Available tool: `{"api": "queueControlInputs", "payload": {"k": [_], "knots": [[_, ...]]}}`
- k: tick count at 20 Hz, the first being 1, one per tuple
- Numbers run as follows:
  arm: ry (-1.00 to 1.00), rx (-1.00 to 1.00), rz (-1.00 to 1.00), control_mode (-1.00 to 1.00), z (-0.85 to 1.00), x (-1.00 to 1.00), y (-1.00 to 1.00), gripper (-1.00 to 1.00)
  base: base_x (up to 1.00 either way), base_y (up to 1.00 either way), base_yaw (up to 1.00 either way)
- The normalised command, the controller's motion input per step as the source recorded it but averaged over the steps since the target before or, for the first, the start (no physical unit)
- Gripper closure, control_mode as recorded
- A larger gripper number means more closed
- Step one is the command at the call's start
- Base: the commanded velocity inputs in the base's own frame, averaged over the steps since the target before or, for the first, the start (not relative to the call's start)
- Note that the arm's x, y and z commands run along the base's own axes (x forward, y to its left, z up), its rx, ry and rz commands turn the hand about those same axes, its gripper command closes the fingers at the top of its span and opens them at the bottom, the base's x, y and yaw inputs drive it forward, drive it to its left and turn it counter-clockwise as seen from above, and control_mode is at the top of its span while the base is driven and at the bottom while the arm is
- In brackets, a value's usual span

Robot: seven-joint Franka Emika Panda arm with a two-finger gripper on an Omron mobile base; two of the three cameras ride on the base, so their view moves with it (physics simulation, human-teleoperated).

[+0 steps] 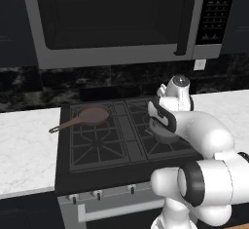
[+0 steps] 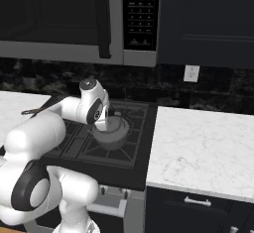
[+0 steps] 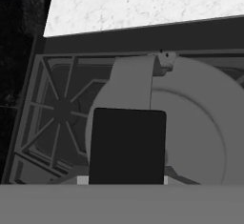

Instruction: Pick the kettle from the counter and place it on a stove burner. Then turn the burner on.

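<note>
Your kettle [image 2: 112, 134] sat on the front right burner [image 2: 106, 150] of the cooktop [image 1: 87, 147], grey body down on the black grate, well clear of the white desk [image 2: 198, 152] to the right. In the left base view you saw only a sliver of the kettle [image 1: 163, 134] behind the forearm.

Your pincer [image 2: 103, 124] hung over the kettle's far left side, hand pointing down at it. The hand view was mostly taken up by the kettle's dark handle grip, with a pale grey strap-like part of the kettle rising just behind it. You could not tell from these views whether the pincer was spread, pressed together or pinching that part.

The next grate [image 3: 57, 111] showed left of the kettle in the hand view, the dark back wall beyond it.

A brown pan [image 1: 92, 117] lay on the back left burner, handle toward the left desk [image 1: 24, 145]. Silver knobs [image 1: 97, 194] lined the stove front. A microwave [image 1: 116, 18] hung above.
</note>
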Motion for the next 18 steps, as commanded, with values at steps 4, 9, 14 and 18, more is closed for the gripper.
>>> {"api": "queueControlInputs", "payload": {"k": [4, 9, 14, 18], "knots": [[0.0, 0.0, 0.0, -1.0, -0.02, 0.0, 0.0, 1.0, 0.0, 0.0, 0.0], [0.0, 0.0, 0.0, -1.0, 0.0, 0.0, 0.0, -1.0, 0.0, 0.0, 0.0], [0.0, 0.0, 0.0, -1.0, 0.09, 0.0, 0.0, -1.0, 0.0, 0.0, 0.0], [0.0, 0.0, 0.0, -1.0, 0.28, 0.0, 0.0, -1.0, 0.0, 0.0, 0.0]]}}
